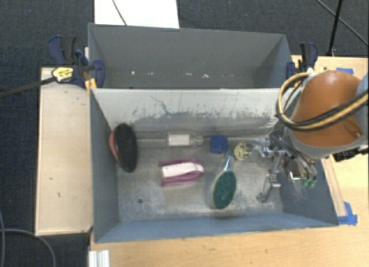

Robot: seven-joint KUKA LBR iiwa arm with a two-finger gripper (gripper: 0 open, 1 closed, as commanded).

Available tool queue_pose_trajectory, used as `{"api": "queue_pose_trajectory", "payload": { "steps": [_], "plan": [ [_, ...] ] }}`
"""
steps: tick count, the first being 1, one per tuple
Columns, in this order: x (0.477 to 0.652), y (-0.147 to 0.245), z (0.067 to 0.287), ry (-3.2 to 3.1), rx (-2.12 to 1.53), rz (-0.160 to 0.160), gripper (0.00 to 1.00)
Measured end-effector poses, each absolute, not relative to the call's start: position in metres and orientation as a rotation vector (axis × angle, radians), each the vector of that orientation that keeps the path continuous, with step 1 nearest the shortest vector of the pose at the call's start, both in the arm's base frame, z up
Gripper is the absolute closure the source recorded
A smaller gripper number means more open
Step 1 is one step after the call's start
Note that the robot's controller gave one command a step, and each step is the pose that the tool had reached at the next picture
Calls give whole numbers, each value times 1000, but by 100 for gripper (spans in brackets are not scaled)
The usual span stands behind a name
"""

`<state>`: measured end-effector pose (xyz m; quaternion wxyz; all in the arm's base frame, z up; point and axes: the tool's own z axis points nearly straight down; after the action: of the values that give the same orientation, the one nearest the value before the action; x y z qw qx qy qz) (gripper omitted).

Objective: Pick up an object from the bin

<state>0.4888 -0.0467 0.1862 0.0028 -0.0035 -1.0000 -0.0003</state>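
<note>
Carpet (34, 6), dark and flecked, lies beyond the scuffed bin (184, 49).

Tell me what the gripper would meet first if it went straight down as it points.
Probably bare bin floor: the gripper hangs right of the green oval brush, not over it, though depth is unclear.

Even, diffuse light; soft shadows

Bin floor (144, 207) bare front-L; green oval thing (224, 190) blocks ctr-R.
</note>
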Motion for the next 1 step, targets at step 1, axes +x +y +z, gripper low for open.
{"api": "queue_pose_trajectory", "payload": {
  "steps": [1],
  "plan": [
    [508,5,87,-3102,529,-2,0]
  ]
}}
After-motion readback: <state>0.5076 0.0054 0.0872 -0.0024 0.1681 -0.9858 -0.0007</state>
